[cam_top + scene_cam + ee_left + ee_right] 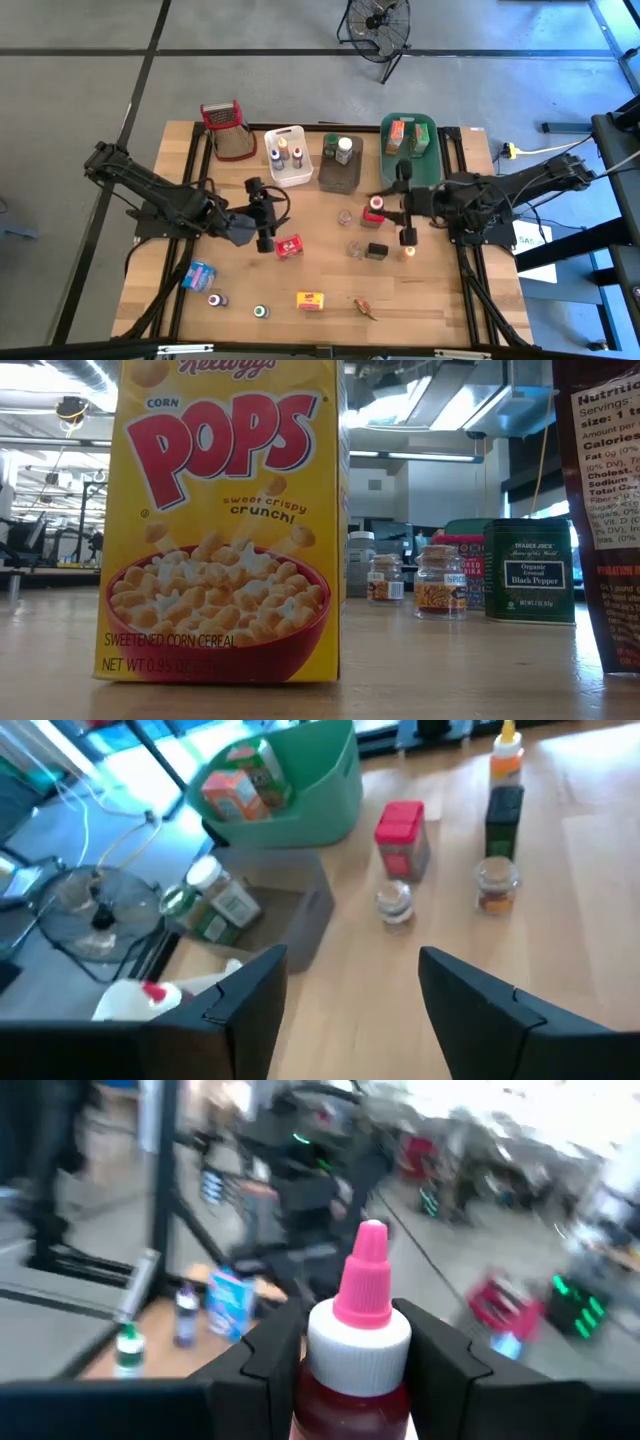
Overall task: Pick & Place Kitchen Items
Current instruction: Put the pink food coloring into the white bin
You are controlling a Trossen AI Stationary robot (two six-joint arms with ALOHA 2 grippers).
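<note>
Pink-capped bottle (360, 1342) clamped in right tool (352, 1355); left tool (350, 1010) open, empty.

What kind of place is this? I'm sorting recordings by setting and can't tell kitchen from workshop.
Probably a lab or workshop, not a kitchen: a wooden table on a bare concrete floor, a floor fan beside it, and exposed ceiling ducts with strip lights behind the Corn Pops box.
</note>
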